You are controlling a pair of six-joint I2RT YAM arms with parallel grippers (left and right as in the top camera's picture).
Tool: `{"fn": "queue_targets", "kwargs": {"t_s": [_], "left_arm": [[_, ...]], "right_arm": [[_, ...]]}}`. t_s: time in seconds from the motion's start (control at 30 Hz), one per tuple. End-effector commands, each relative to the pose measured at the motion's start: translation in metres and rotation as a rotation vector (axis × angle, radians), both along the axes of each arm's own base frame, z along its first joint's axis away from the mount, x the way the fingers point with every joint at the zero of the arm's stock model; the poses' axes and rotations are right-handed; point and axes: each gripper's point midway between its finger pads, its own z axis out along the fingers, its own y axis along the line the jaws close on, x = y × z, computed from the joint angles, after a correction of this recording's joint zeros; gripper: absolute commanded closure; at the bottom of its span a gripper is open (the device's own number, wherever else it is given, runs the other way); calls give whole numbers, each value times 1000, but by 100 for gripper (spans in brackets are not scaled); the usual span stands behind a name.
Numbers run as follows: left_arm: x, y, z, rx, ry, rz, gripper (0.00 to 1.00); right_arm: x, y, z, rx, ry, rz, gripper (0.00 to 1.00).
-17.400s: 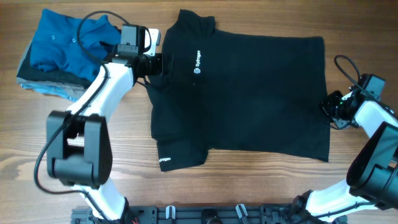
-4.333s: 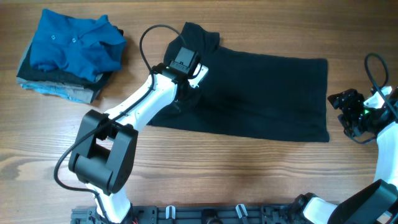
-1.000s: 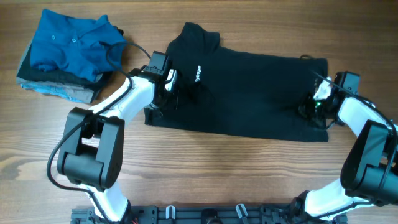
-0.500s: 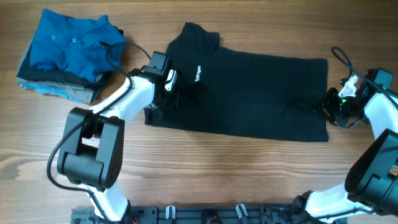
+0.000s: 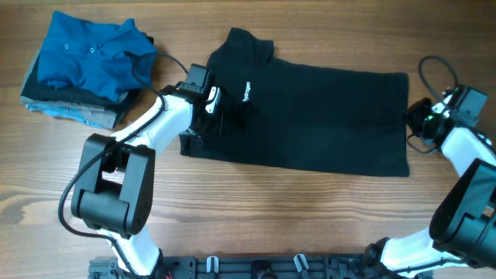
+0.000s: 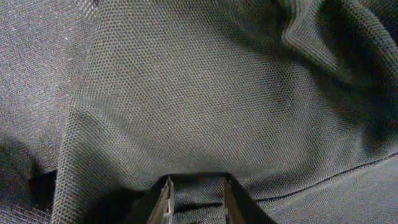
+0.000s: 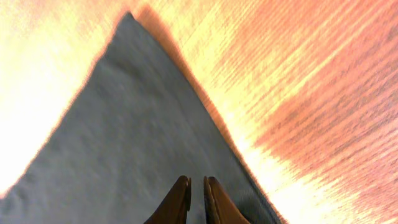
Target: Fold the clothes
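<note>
Black polo shirt (image 5: 310, 116) lay mid-counter (image 5: 256, 225), collar toward 9 o'clock | only near side apparently folded in; cross-folds judged outstanding | left jaws narrowly parted on fabric | right jaws nearly together, empty, at 3 o'clock hem

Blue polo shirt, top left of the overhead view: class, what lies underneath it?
Beneath the blue polo shirt, edges of a grey garment and a light-blue garment stick out, stacked on the wooden table. Their middles are covered; any further pieces cannot be seen.

shirt (image 5: 310, 116) on table (image 5: 256, 209) | garment stack (image 5: 77, 70) left, apart | left gripper (image 5: 208, 112) on shirt | right gripper (image 5: 415, 124) at its right edge
</note>
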Motion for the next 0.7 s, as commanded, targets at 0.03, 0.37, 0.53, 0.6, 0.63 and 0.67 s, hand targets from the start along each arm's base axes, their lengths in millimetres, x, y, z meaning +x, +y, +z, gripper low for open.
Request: {"fn": "queue_targets", "kwargs": {"t_s": [0.03,0.37,0.53,0.6,0.63,0.67], "left_arm": [[-2,4,-6,16,13,0,67],[5,-3,63,-32,-10,47,51],[2,37,115,95,-80,112,36],[1,58,111,134,-57,156,27],[-1,65,104,121,-31,178,25],[-3,70,96,109,-3,196,25]], "right_arm": [[12,8,29,101,-61,51,87],[-53,46,2,244,186,187,32],[-102,35,-8,272,378,86,28],[-130,26,-15,228,509,41,23],[-136,24,-16,215,540,32,21],[-143,21,-18,195,572,23,20]]}}
